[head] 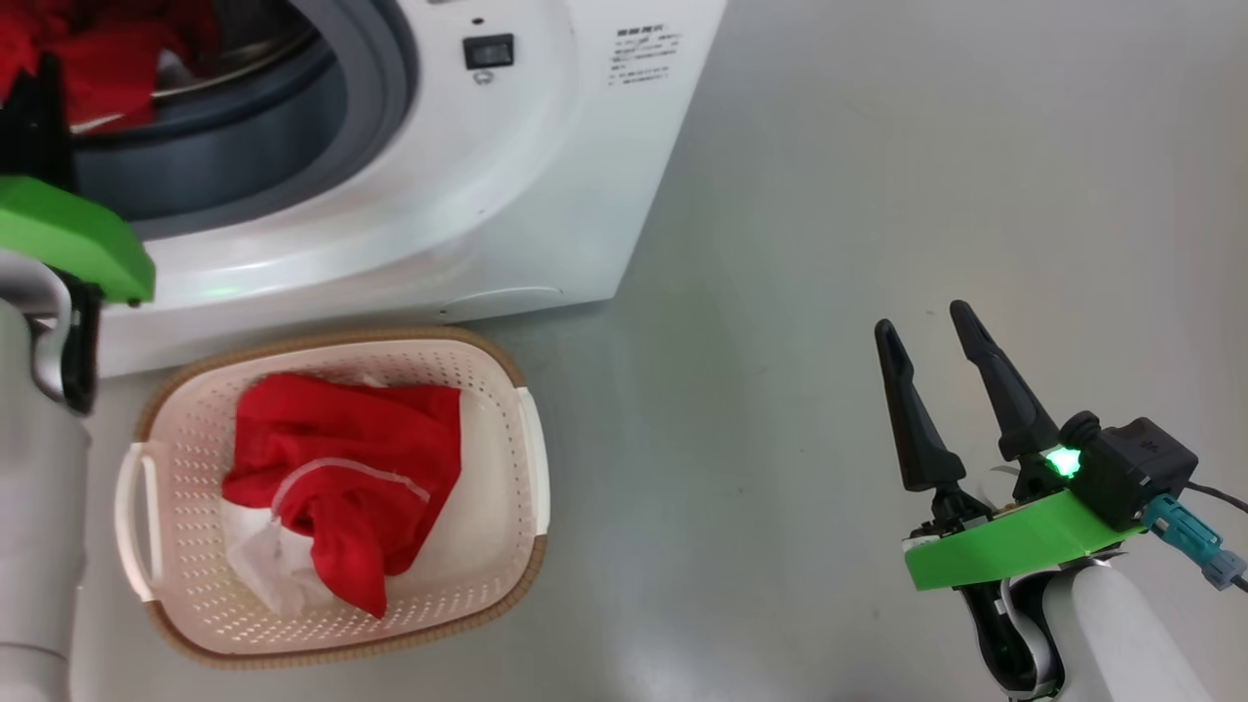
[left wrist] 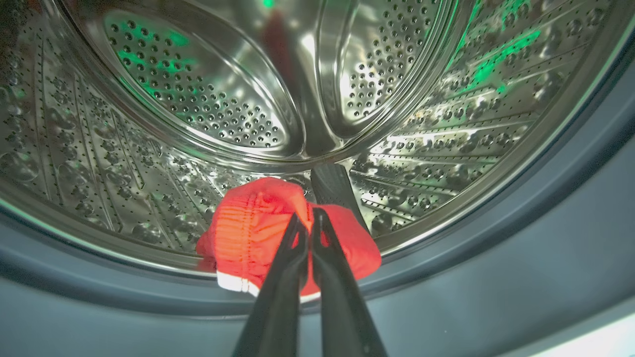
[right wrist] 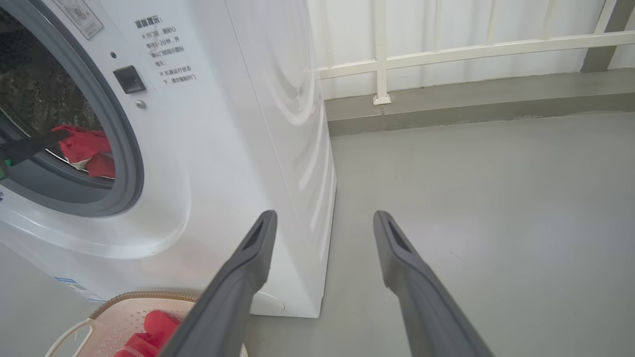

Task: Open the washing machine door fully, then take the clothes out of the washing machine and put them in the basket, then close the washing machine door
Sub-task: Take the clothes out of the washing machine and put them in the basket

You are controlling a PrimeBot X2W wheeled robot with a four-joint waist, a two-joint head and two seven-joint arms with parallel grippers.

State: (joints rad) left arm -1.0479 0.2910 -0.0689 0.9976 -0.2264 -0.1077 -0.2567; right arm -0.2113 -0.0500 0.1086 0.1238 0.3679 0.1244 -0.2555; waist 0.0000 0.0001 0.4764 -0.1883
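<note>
My right gripper (head: 921,317) hangs low at my right side, its two fingers spread wide with nothing between them, above bare grey floor (head: 780,487). To my left the basket (head: 534,439) stands just in front of the washer (head: 546,195). Some of the clothes (head: 361,439) lie crumpled in it, red with white panels. Farther on, my left arm (head: 39,507) reaches up into the washer's open mouth, past the grey gasket (left wrist: 496,277). There my left gripper (left wrist: 306,218) has its fingers pressed together, pinching a red bundle (left wrist: 253,233) with a white hem that lies at the front lip of the drum (left wrist: 198,89). Behind it the perforated steel curves away, glinting green.
</note>
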